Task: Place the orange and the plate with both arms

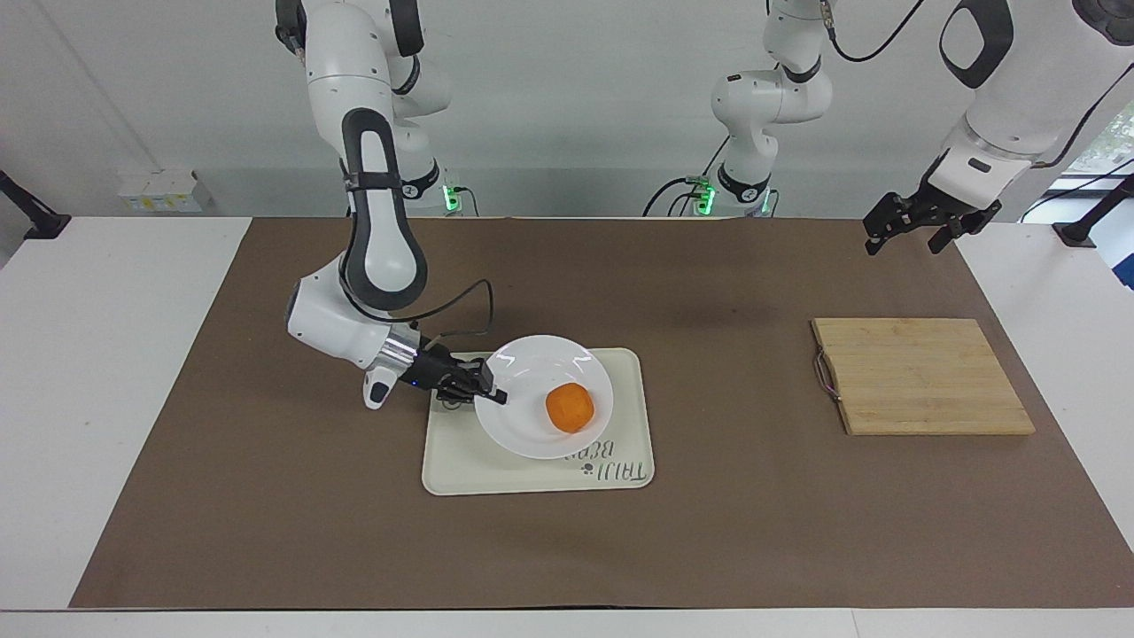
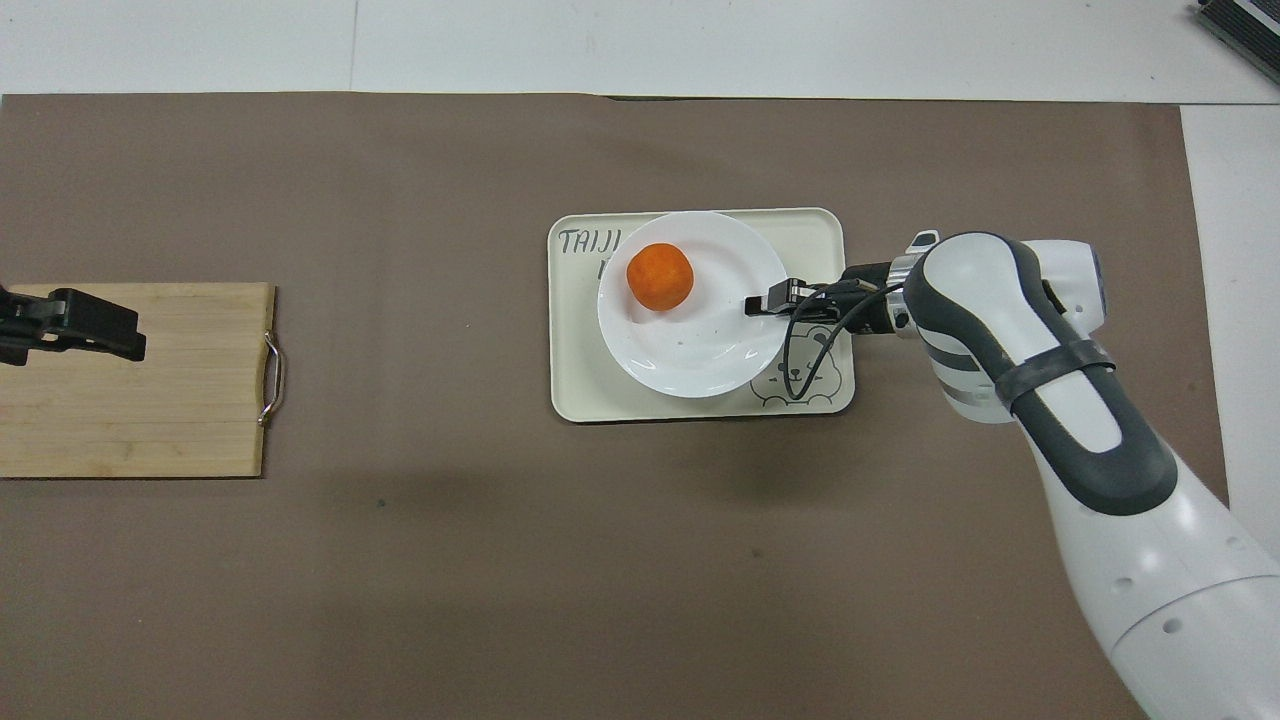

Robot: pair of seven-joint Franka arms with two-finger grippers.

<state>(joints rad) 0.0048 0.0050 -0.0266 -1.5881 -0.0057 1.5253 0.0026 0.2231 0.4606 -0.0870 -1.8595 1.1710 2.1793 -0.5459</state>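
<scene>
The white plate [image 1: 532, 363] is held low over the cream bear tray [image 1: 461, 461], with the orange [image 1: 570, 408] sitting in it. My right gripper [image 1: 498, 397] is shut on the plate's rim, on the side toward the right arm's end of the table. I cannot tell whether the plate touches the tray. From overhead, the plate [image 2: 700, 350] covers part of the tray [image 2: 600, 390], the orange [image 2: 660, 276] lies off-centre in it, and the right gripper [image 2: 757, 304] pinches the rim. My left gripper [image 1: 904, 246] waits open and empty in the air.
A bamboo cutting board [image 1: 921, 377] with a small metal handle lies toward the left arm's end of the table. In the overhead view the left gripper [image 2: 110, 330] hangs over the cutting board [image 2: 150, 420]. Brown paper covers the table.
</scene>
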